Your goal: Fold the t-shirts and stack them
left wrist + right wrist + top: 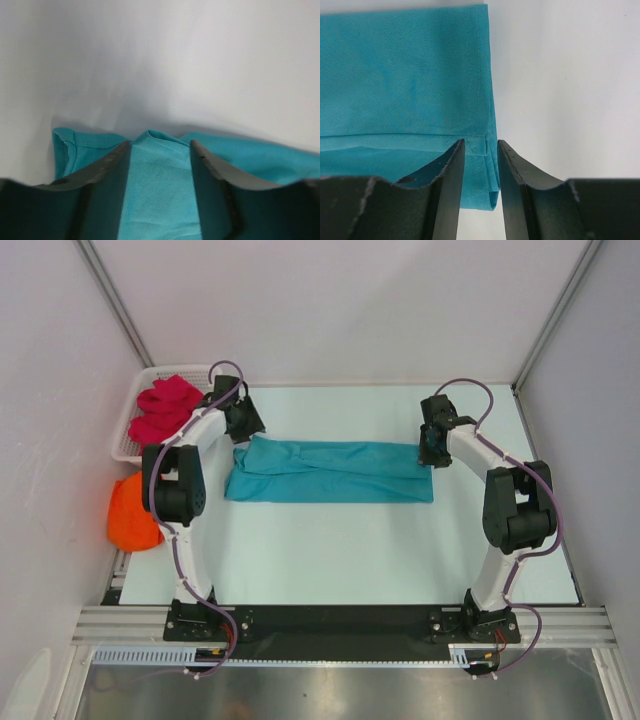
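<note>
The teal-blue t-shirt (330, 472) lies on the table as a long folded strip, left to right. My left gripper (243, 420) is at its far left end. In the left wrist view the jaws (160, 143) are closing on a raised ridge of teal cloth (260, 160) between them. My right gripper (432, 447) is at the far right end. Its jaws (481, 143) stand close together on the hemmed corner of the shirt (400, 75). The crimson-pink t-shirt (165, 408) is bunched in the basket. The orange t-shirt (132, 512) is crumpled at the table's left edge.
The white lattice basket (124, 440) stands at the far left corner against the wall. White walls close the table in on the left, back and right. The black base rail (340, 622) runs along the near edge.
</note>
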### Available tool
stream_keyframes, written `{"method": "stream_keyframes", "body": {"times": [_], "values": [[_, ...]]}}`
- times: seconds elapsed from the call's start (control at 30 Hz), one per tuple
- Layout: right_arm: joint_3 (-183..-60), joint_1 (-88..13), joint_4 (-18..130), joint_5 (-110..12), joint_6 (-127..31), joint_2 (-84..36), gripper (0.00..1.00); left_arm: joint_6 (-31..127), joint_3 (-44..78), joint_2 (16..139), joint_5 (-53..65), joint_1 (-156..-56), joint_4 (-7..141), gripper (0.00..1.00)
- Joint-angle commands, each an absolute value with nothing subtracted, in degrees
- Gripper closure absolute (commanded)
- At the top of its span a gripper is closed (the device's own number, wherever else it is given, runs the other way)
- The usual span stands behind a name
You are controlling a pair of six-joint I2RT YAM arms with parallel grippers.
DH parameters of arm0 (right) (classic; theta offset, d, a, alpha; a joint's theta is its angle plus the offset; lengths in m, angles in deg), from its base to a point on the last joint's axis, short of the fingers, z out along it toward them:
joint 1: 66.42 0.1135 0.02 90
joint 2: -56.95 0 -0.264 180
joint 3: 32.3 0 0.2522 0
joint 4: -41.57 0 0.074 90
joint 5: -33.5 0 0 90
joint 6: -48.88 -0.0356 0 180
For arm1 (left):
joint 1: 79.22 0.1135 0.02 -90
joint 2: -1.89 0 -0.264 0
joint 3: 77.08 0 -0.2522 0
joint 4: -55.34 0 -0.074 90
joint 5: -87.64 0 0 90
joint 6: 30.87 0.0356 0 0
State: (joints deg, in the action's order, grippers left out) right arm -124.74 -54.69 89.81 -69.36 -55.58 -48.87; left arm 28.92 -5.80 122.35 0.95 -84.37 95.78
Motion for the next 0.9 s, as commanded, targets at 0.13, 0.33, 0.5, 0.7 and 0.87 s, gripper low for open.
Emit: {"method": "stream_keyframes", "body": {"times": [0.13,0.33,0.5,0.7,0.87], "values": [[-125.6,-54.6,89.8,-70.6,-54.9,-47.8,0.64,28.8,-10.3,123.3,1.9,-85.3,95.1,0.74],[-125.4,-55.4,90.0,-70.6,-54.7,-47.0,0.65,28.9,-11.0,122.8,1.8,-85.5,95.6,0.98],[-125.3,-55.3,90.1,-70.3,-54.8,-46.5,0.66,29.3,-10.6,121.3,1.3,-85.5,96.0,1.0],[-124.6,-55.3,90.1,-70.5,-54.7,-45.5,0.66,31.0,-11.6,122.0,-0.7,-85.5,97.1,0.89],[-124.5,-55.9,90.7,-71.2,-54.1,-45.1,0.66,32.0,-15.2,126.1,-1.6,-85.5,99.2,0.66]]}}
